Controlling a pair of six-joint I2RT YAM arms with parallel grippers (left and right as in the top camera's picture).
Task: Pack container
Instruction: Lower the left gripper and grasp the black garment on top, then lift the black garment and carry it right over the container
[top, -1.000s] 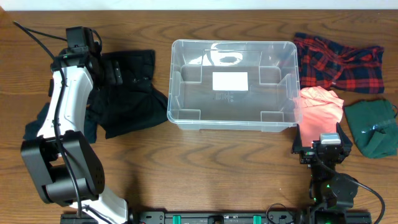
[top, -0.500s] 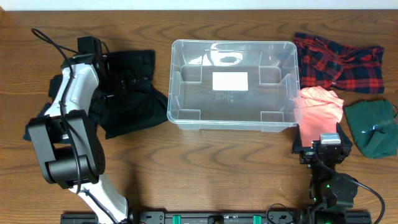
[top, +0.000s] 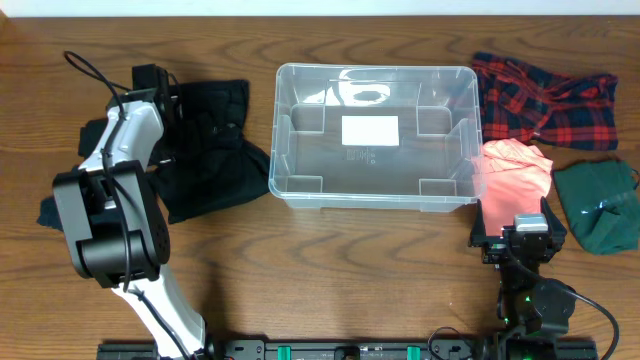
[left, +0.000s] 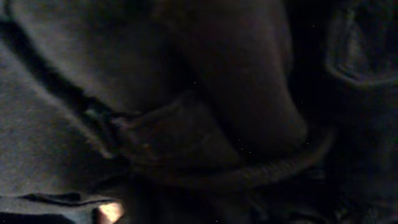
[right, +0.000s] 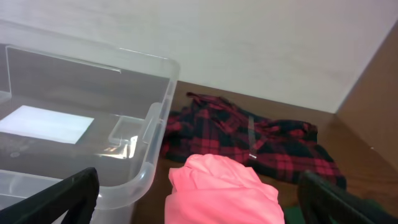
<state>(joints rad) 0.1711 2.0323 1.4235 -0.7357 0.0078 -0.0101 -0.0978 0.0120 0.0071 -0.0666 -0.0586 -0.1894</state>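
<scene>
Left end effector (top: 177, 101) shifted onto black garment (top: 215, 160).

No readable text anywhere, only a white label (top: 370, 130) on the bin (top: 372, 200) floor toward 12 o'clock, print too tiny

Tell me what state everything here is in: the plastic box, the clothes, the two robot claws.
container: upright, lidless, empty.
black garment: crumpled, left of the container.
plaid shirt: rumpled, right of the container.
pink garment: bunched outside the container's right wall.
green garment: bunched, farthest right.
left gripper: at the black garment; jaws hidden.
right gripper: open, holding nothing.
</scene>
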